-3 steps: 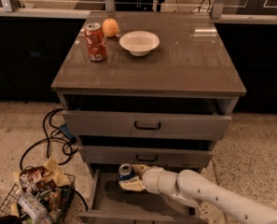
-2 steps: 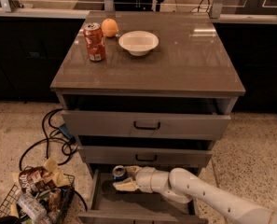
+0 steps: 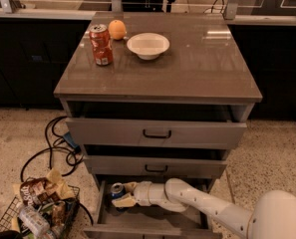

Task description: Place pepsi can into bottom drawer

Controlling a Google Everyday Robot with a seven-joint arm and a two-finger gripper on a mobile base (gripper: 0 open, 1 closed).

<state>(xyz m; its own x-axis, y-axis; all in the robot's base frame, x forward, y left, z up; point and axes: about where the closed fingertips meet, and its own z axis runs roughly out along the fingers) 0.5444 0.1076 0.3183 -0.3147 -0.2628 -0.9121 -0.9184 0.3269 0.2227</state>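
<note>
Reaching low at lower centre, claw [image 3: 123,194] clamps pepsi can [image 3: 117,189] upright inside bottom drawer [image 3: 137,222], seemingly for a standing set-down.

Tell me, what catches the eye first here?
A white robot arm reaches from the lower right into the open bottom drawer, its tool gripping a blue pepsi can at its left side. On the cabinet top sit a red soda can, an orange and a white bowl.

Glossy white arm [image 3: 202,205] of rounded segments; pale-yellow-fingered hand [image 3: 121,194] in the bottom drawer [image 3: 152,223]
</note>
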